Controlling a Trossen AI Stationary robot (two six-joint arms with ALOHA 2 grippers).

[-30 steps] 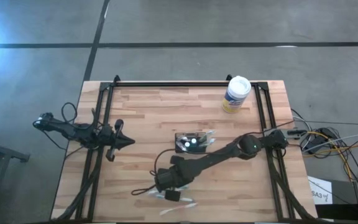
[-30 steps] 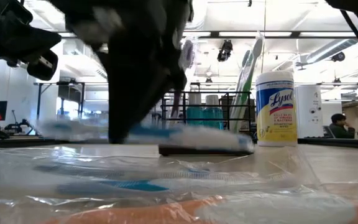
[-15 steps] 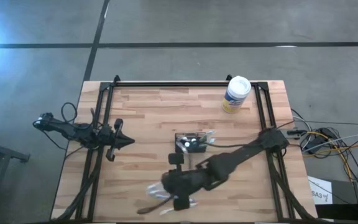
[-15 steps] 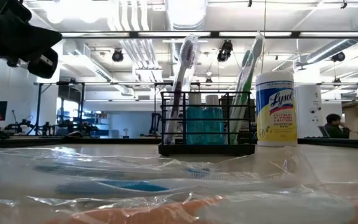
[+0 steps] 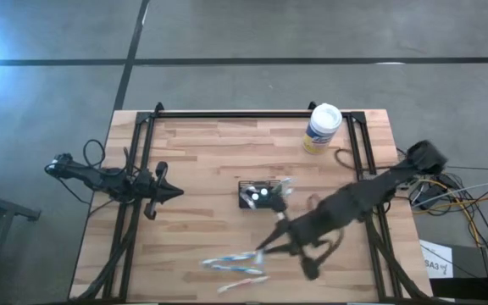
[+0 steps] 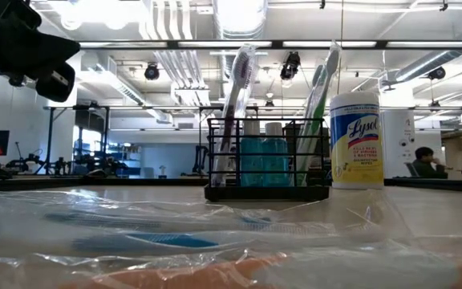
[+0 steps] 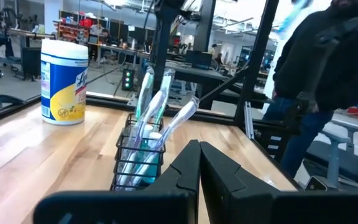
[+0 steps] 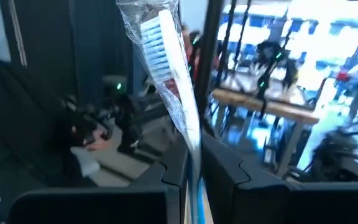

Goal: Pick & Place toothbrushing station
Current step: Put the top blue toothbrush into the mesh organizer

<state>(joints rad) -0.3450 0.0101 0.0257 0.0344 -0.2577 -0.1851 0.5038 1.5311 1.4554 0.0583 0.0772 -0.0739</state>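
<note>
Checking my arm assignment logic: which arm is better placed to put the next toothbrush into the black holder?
Right. The right gripper is shut on a wrapped toothbrush and is raised high above the table. The left gripper is parked near the table's left edge, shut and empty.

We see the toothbrushing station (image 5: 262, 194), a black wire holder, standing upright mid-worktop, with toothbrushes (image 6: 237, 96) leaning inside.
</note>
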